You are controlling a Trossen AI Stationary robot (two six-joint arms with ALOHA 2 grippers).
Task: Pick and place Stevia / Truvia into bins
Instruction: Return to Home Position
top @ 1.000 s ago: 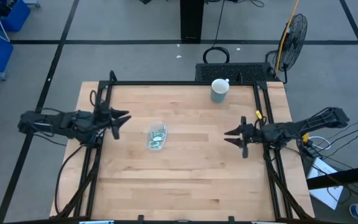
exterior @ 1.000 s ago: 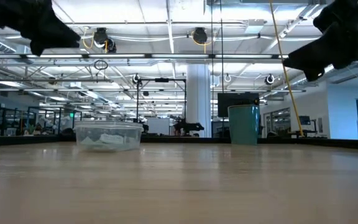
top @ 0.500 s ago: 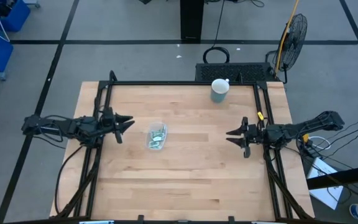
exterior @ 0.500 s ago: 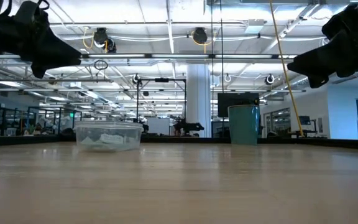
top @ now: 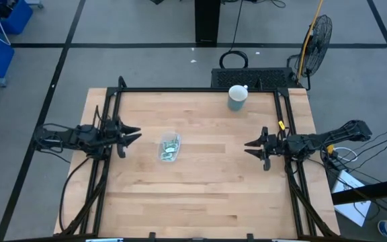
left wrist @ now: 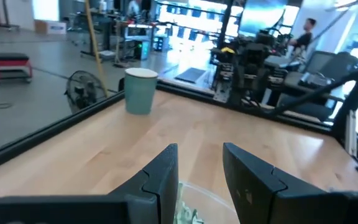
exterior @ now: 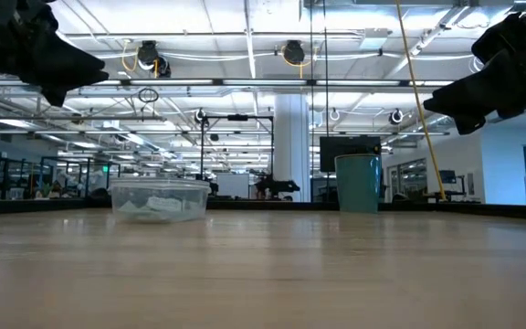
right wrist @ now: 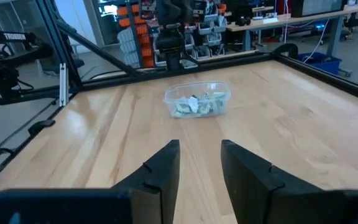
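The clear plastic bin (top: 169, 148) stands on the table a little left of centre, with pale green and white sweetener packets (right wrist: 197, 104) lying inside it; it also shows in the low view (exterior: 159, 199). My left gripper (top: 134, 136) hovers open above the table's left side, left of the bin. My right gripper (top: 250, 148) hovers open above the table's right side, fingers pointing toward the bin. Both are empty. In the left wrist view the bin's rim (left wrist: 199, 202) shows between the fingers.
A grey-green mug (top: 237, 97) stands near the table's far edge, right of centre. Black frame rails (top: 200, 90) run along the far, left and right edges. Bare wood lies between the bin and the right gripper and across the near half.
My left arm has lowered slightly, its gripper keeping about the same distance from the bin and staying open. My right gripper has lowered slightly, then held still. The bin and packets have not moved.
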